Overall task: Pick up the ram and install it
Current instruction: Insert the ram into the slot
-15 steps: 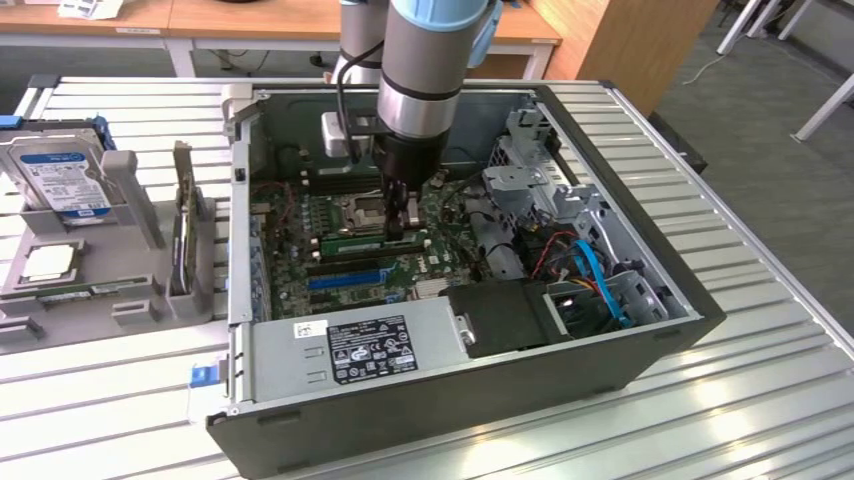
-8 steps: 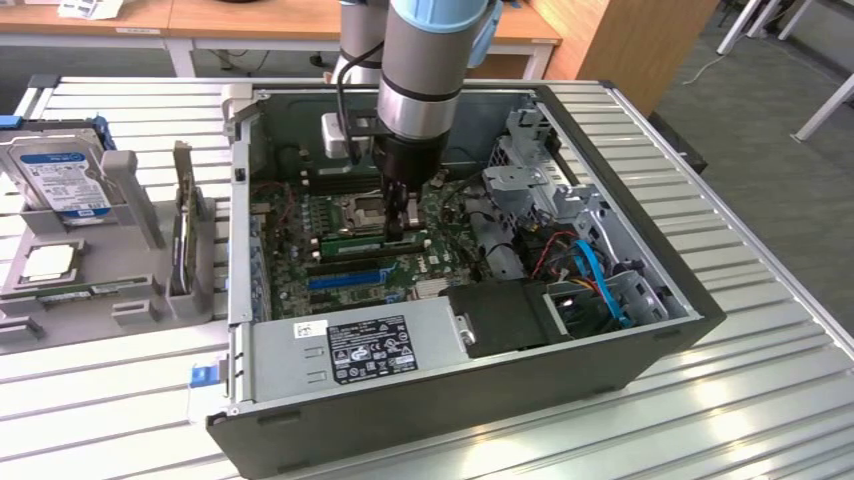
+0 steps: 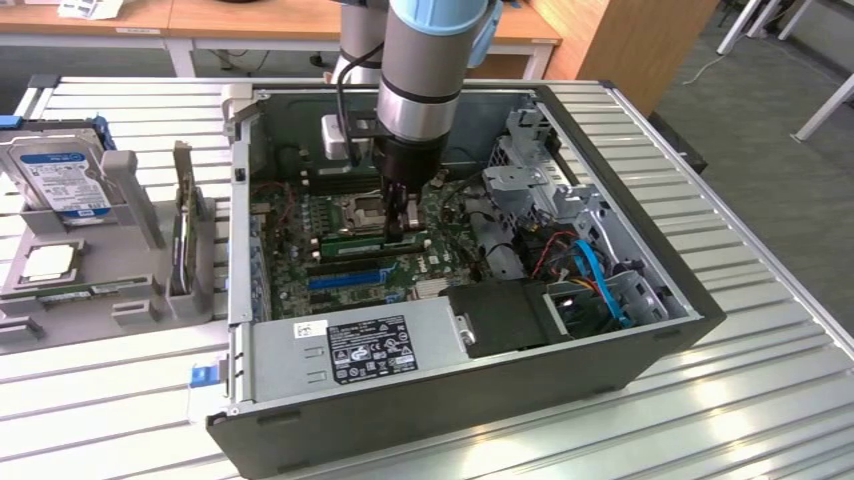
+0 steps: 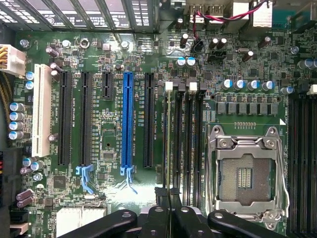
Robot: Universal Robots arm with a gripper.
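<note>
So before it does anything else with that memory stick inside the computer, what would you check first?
1. Grip: the gripper is shut on the ram: ok.
2. Alignment: the ram's thin edge runs parallel to the black memory slots: ok.
3. Ram pressed fully down into a slot: cannot tell.
4. White latches at the slot ends, open or closed: cannot tell.
5. Blue cable lies apart from the gripper, toward the exterior view's right: ok.
</note>
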